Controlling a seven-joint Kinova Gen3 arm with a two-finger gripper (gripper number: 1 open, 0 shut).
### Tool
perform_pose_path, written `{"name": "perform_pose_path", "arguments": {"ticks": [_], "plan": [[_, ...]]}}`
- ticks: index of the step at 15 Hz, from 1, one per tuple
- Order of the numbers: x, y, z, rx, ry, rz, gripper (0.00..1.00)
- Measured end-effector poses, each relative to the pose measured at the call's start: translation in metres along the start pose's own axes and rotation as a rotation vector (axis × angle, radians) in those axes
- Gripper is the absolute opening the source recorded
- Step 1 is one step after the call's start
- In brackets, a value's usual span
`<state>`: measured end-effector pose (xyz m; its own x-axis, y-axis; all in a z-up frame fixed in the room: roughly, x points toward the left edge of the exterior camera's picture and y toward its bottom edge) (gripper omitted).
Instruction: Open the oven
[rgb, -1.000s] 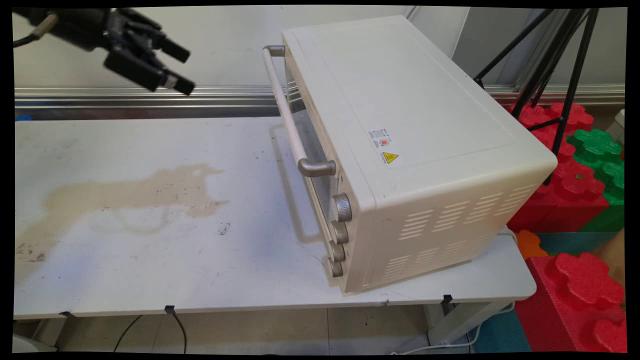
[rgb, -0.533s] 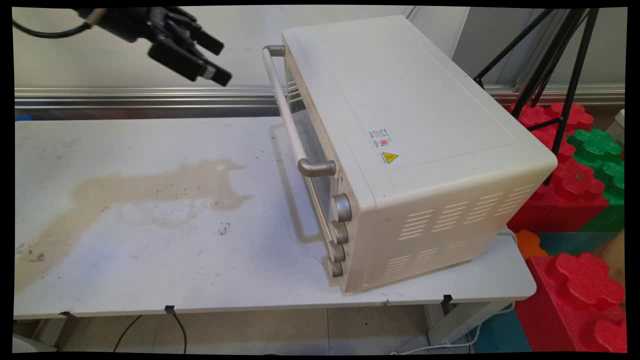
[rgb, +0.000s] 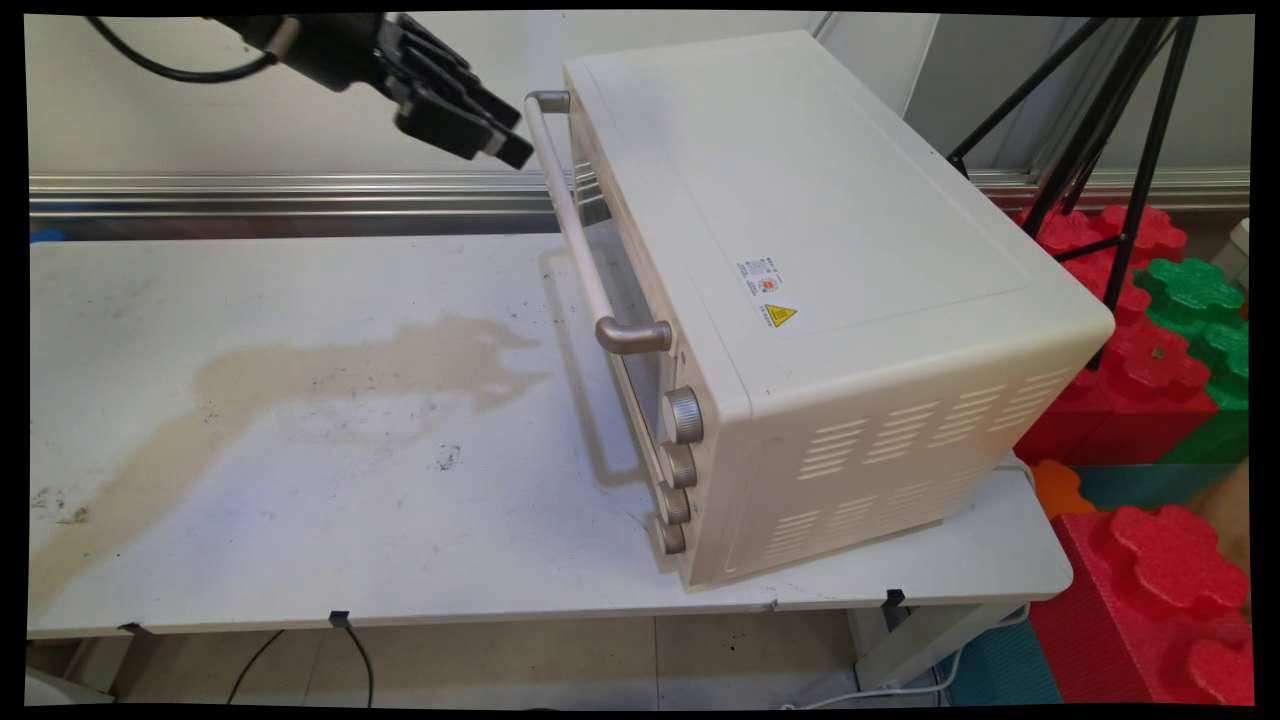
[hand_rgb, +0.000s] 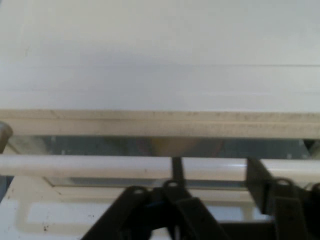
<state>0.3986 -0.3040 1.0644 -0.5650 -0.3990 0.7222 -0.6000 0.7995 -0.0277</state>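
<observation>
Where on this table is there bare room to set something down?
The table is bare left of the toaster oven, from the wall rail to the near edge, though stained. It is crowded at the oven's handle, where the gripper hovers by its far end.

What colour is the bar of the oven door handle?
The handle bar is white with grey metal ends, clearest in the main view.

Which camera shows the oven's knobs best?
The main view: all four knobs stand in a column on the oven, below the door handle. The hand view shows only the handle and door, no knobs.
</observation>
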Motion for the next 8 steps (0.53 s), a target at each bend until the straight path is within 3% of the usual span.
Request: {"name": "perform_pose_path", "arguments": {"ticks": [8], "plan": [[0.009,0.001,0.04,0.002,-0.023,-0.005,0.0]]}}
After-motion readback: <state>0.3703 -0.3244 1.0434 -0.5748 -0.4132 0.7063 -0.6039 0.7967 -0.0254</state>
